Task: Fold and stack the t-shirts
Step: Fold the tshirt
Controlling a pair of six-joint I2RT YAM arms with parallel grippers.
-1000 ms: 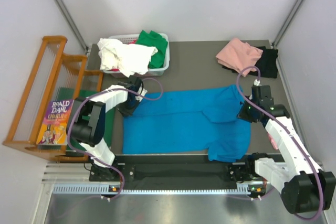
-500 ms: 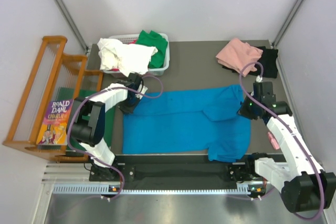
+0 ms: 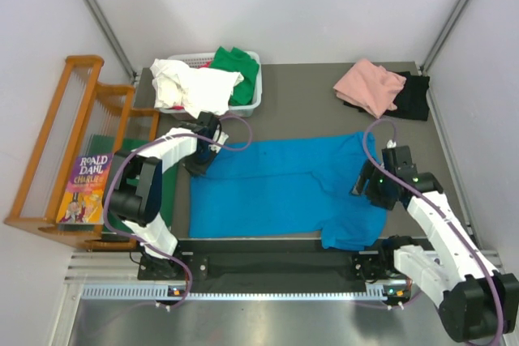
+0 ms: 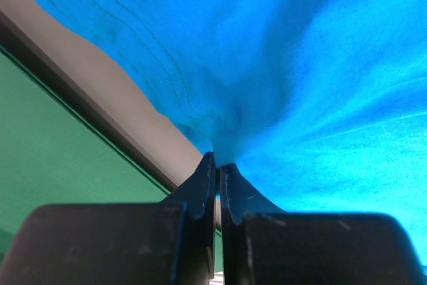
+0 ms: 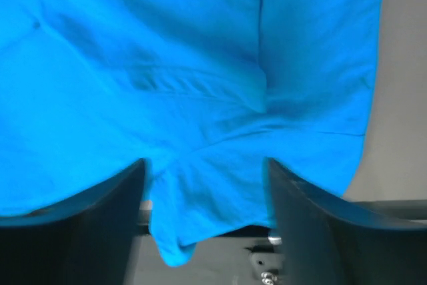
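Observation:
A bright blue t-shirt (image 3: 276, 188) lies spread across the dark table, its right part folded over and hanging past the front edge. My left gripper (image 3: 199, 160) is shut on the blue shirt's left edge (image 4: 220, 139), the cloth bunched between the fingertips (image 4: 218, 162). Over the shirt's right side my right gripper (image 3: 369, 185) stands open, fingers wide apart above the cloth (image 5: 205, 165), holding nothing. A pink t-shirt (image 3: 369, 85) lies on a black one (image 3: 413, 96) at the back right. White (image 3: 193, 87) and green (image 3: 237, 65) t-shirts fill the basket.
A white basket (image 3: 255, 103) stands at the back left. A wooden rack (image 3: 49, 151) with a book (image 3: 85, 180) is at the far left. A flat green board (image 4: 53, 165) lies beside the table's left edge. A black rail (image 3: 276, 255) runs along the front.
The right gripper has opened, let go of the blue cloth, and moved toward the front and slightly left. The left gripper holds still, shut on the shirt.

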